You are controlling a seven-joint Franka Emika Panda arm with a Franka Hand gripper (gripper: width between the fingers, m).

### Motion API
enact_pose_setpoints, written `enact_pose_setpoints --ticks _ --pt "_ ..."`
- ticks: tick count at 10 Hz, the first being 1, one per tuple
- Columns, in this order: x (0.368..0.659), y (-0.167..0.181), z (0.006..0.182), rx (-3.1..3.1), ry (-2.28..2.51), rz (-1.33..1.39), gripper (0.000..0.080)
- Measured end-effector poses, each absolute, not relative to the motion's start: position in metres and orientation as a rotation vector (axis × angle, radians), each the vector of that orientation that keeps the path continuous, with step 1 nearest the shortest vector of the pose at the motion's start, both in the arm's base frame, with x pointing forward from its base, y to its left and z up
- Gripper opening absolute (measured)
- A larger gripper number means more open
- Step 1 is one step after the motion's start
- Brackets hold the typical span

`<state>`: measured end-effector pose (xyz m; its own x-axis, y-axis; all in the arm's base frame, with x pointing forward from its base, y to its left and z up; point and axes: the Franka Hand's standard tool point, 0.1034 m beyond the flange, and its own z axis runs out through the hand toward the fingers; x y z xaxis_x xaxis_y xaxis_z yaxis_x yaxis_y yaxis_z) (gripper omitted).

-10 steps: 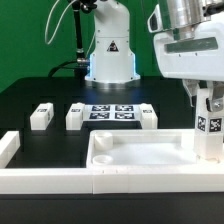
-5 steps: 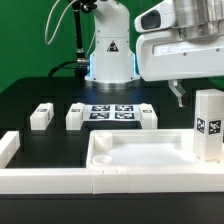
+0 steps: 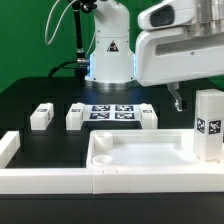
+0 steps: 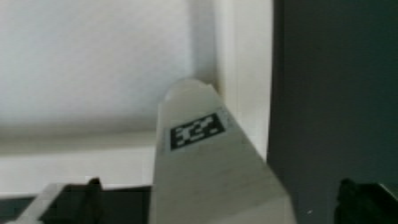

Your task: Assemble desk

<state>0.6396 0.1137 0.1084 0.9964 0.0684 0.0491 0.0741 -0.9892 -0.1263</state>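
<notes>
The desk panel [image 3: 140, 158], a white tray with a raised rim, lies at the front of the table. One white tagged leg [image 3: 209, 125] stands upright at the panel's corner on the exterior view's right. My gripper [image 3: 200, 97] straddles the leg's top, open and empty, with one dark finger [image 3: 178, 100] showing. In the wrist view the leg [image 4: 214, 170] stands between my gripper's [image 4: 222, 203] spread fingertips [image 4: 80, 200], touching neither. Three more legs [image 3: 41, 116] [image 3: 75, 117] [image 3: 147, 115] lie on the black table behind the panel.
The marker board [image 3: 111, 111] lies between the loose legs, in front of the arm's base [image 3: 110, 55]. White border wall segments run along the front [image 3: 50, 181] and the exterior view's left [image 3: 8, 148].
My gripper has let go of the upright leg, shifting slightly to the exterior view's left. The leg stays standing on the panel.
</notes>
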Motion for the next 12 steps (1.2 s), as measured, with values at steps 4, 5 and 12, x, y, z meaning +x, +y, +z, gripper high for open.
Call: enact_pose_setpoints --ticks 4,5,12 --pt "0.638 0.117 0.106 -3.007 -0.023 -0.055 0.0558" --pt "0.638 0.117 0.106 -3.005 0.073 -0.049 0.0323" --pt "0.635 0.113 0.103 -2.635 1.379 0.079 0.0293"
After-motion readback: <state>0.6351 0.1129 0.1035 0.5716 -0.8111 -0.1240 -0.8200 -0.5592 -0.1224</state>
